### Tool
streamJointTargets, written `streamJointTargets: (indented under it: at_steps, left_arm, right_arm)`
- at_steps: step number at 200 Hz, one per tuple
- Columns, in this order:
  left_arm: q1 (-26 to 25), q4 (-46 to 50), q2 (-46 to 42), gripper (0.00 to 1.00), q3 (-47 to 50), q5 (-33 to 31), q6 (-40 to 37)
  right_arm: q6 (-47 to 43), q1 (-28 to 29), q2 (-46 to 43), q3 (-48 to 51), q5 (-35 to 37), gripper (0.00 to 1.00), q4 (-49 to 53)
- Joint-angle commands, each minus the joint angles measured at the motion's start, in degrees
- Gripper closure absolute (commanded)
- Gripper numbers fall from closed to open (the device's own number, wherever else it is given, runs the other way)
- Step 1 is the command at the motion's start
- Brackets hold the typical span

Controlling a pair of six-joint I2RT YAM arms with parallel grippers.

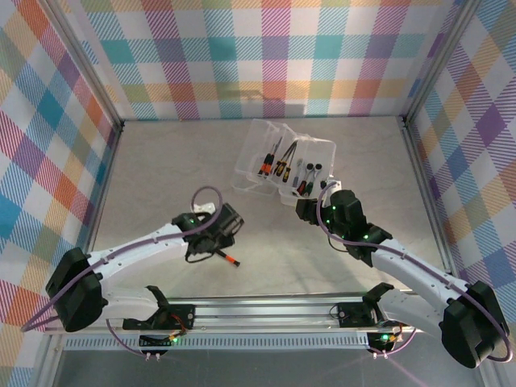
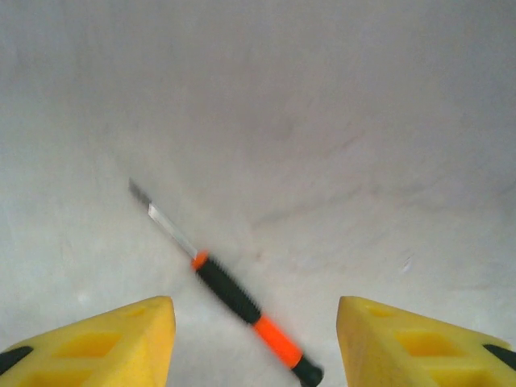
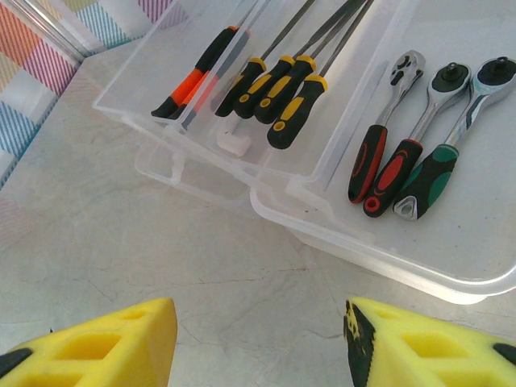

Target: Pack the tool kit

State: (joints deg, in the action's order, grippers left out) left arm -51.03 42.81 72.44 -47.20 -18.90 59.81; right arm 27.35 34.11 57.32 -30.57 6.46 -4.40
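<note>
The tool kit's clear plastic box (image 1: 284, 165) lies open on the table's far middle. It holds two black-orange screwdrivers (image 3: 192, 79), yellow-black screwdrivers (image 3: 278, 87) and three ratchet handles (image 3: 401, 165). One more black-orange screwdriver (image 2: 242, 298) lies flat on the table (image 2: 322, 145), seen in the top view as the loose screwdriver (image 1: 229, 259). My left gripper (image 2: 256, 343) hovers over it, open, fingers to either side of the handle and clear of it. My right gripper (image 3: 262, 343) stands open over bare table just short of the box's near rim (image 3: 363, 242).
Checked walls close in the back and both sides of the table (image 1: 161, 177). A metal rail (image 1: 266, 306) runs along the near edge. The left arm's purple cable (image 1: 205, 193) loops above its wrist.
</note>
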Motion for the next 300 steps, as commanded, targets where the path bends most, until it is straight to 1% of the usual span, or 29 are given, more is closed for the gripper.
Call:
streamJointTargets:
  at_steps: [1,32,64,96,123,158,168,199,221,235,253,278,300]
  left_arm:
    - [-3.06,-3.87,2.64,0.45,2.20,-2.45,14.91]
    - [-3.18,-10.21,10.22,0.46,2.95,0.88,16.57]
    - [-3.20,-12.45,15.53,0.49,2.41,1.56,18.59]
    - [-3.12,-12.57,16.15,0.52,4.18,0.58,20.34]
    - [-2.72,-12.20,15.80,0.58,5.48,0.10,19.39]
    - [-2.50,-12.18,15.18,0.60,7.51,0.00,18.15]
    - [-2.35,-12.07,15.10,0.64,7.73,-0.07,16.94]
    - [-1.63,-10.80,15.49,0.80,7.36,-0.76,12.42]
    - [-1.53,-10.41,15.38,0.89,6.44,-2.06,8.15]
    - [-1.53,-11.36,14.29,0.91,5.72,-2.62,4.40]
    - [-1.62,-9.24,12.63,0.92,2.74,-4.09,-0.22]
    - [-1.62,-2.77,11.52,0.91,-4.46,-7.82,-6.38]
    - [-1.47,0.96,11.49,0.92,-11.73,-10.76,-12.84]
  right_arm:
    - [-0.56,0.26,-0.59,0.08,0.49,0.43,-0.12]
    - [-0.74,0.25,-1.04,0.33,0.93,0.43,-0.06]
    - [-1.07,0.23,-0.74,0.61,1.89,0.43,-0.34]
    - [-1.01,0.26,0.11,0.43,1.64,0.43,-0.52]
    - [-0.98,0.26,0.73,0.33,1.36,0.43,-0.61]
    - [-0.90,0.24,1.12,0.27,1.25,0.43,-0.70]
    - [-0.91,0.26,1.17,0.16,1.21,0.42,-0.68]
    - [-0.92,0.25,0.96,0.20,1.15,0.43,-0.63]
    - [-0.95,0.24,0.66,0.24,1.17,0.43,-0.58]
    - [-0.94,0.21,0.60,0.24,1.10,0.43,-0.53]
    - [-0.94,0.26,0.60,0.16,1.18,0.43,-0.57]
    - [-0.92,0.24,0.34,0.13,1.24,0.42,-0.28]
    - [-0.93,0.26,0.51,0.25,1.53,0.43,-0.60]
